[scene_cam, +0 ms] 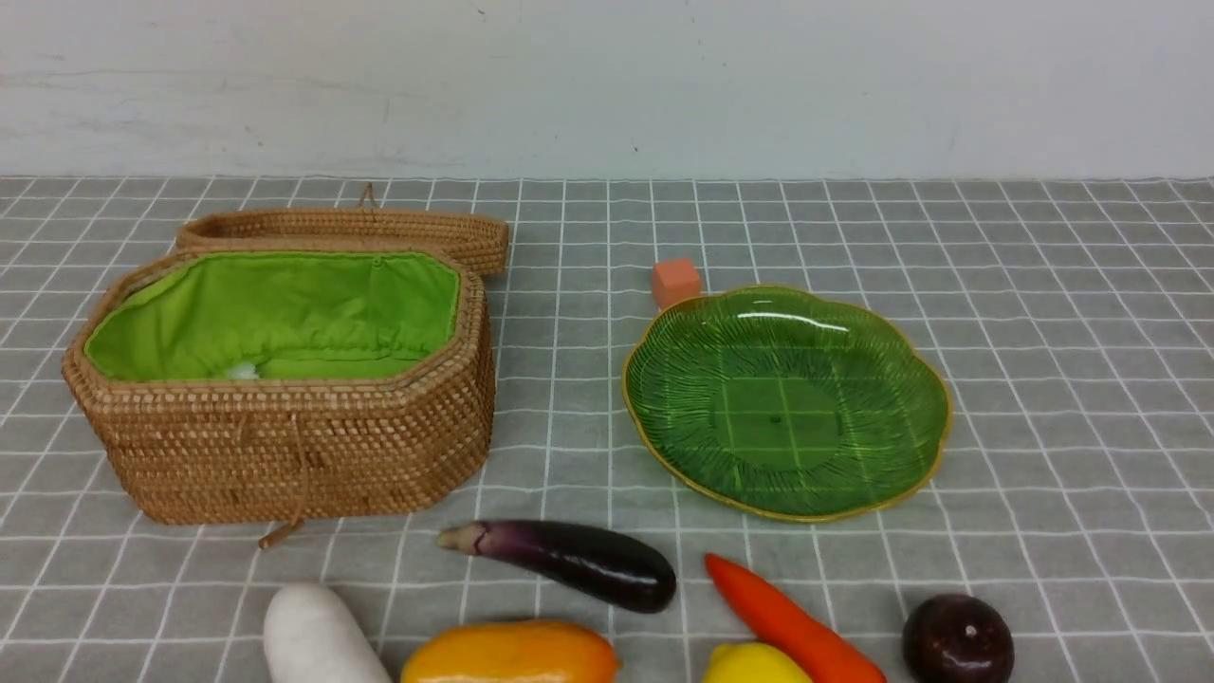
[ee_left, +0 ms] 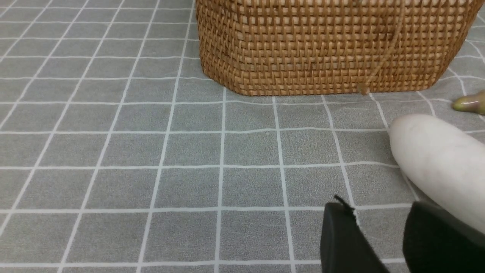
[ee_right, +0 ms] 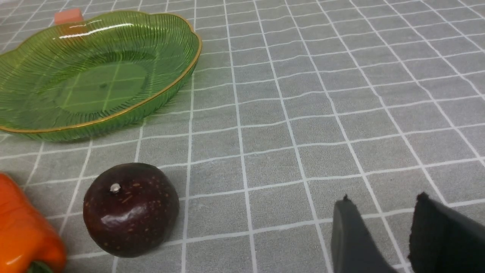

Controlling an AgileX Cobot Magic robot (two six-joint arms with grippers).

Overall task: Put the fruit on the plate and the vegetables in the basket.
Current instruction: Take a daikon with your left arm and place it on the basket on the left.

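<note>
The wicker basket (scene_cam: 285, 446) stands open at the left, showing its green lining. The green plate (scene_cam: 787, 403) lies empty at the right. Along the near edge lie the white radish (scene_cam: 318, 636), the mango (scene_cam: 512, 655), the eggplant (scene_cam: 569, 562), the lemon (scene_cam: 754, 664), the carrot (scene_cam: 787, 621) and the maroon fruit (scene_cam: 956, 640). Neither gripper shows in the front view. My left gripper (ee_left: 379, 206) is open over bare cloth, the radish (ee_left: 435, 159) just beside one finger. My right gripper (ee_right: 383, 199) is open and empty, away from the maroon fruit (ee_right: 130, 208) and the carrot (ee_right: 26, 231).
The basket's lid (scene_cam: 351, 232) lies behind the basket. A small orange cube (scene_cam: 675, 282) sits at the plate's far rim. Grey checked cloth covers the table up to a white wall. The basket's side (ee_left: 333, 45) rises ahead of the left gripper.
</note>
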